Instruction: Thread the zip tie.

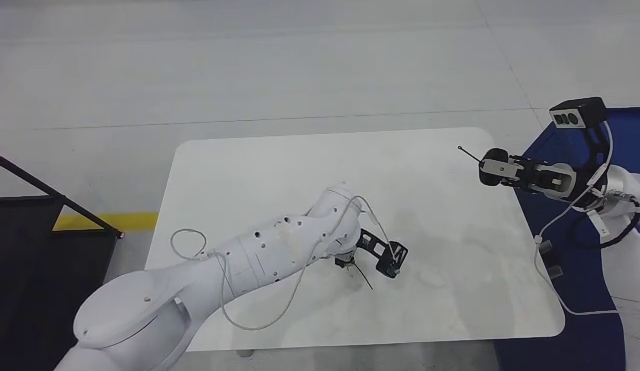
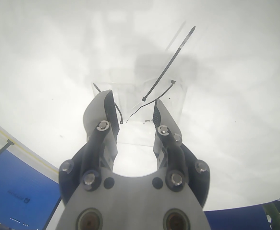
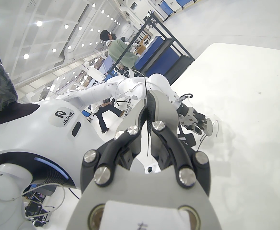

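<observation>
the left pincer (image 2: 133, 96) hangs low over the table (image 1: 250, 191). its fingers are part open in the air above a clear box (image 2: 130, 87), not clamped on it. three loose ties (image 2: 168, 64) show through the box past the fingertips: a long straight one farthest out, a curved one just by one fingertip, and a short stretch hard against the other finger. whether they lie in the box or on the table under it, i can't tell. well apart, near the table's edge, the right pincer (image 3: 147, 94) is held up off the table, its fingers pressed together on a black zip tie (image 3: 145, 83). the strap runs between the pads, and its thin tip sticks out beyond the fingertips, over the table.
</observation>
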{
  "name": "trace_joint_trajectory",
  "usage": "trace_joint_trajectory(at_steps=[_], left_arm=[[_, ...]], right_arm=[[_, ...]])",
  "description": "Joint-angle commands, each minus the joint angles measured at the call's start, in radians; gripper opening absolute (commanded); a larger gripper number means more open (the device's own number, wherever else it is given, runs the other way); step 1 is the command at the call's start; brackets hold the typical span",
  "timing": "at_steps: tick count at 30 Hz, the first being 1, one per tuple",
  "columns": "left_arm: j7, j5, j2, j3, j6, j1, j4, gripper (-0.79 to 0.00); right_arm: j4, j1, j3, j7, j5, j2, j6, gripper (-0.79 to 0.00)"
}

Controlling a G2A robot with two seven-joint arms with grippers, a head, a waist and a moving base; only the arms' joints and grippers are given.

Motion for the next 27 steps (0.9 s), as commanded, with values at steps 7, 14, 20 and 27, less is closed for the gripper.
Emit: trace_joint_trajectory(at_steps=[7,14,20,27], left_arm=[[0.0,0.022,-0.027,0.0,0.0,0.013,0.032,-0.483],[0.0,0.032,-0.052,0.0,0.0,0.03,0.071,-0.493],[0.0,0.035,-0.069,0.0,0.0,0.038,0.095,-0.545],[0.0,0.04,-0.083,0.0,0.0,0.043,0.116,-0.619]], right_arm=[[0.0,0.0,0.0,0.0,0.0,0.0,0.0,-0.785],[0.0,0.0,0.0,0.0,0.0,0.0,0.0,-0.785],[0.0,0.0,0.0,0.0,0.0,0.0,0.0,-0.785],[0.0,0.0,0.0,0.0,0.0,0.0,0.0,-0.785]])
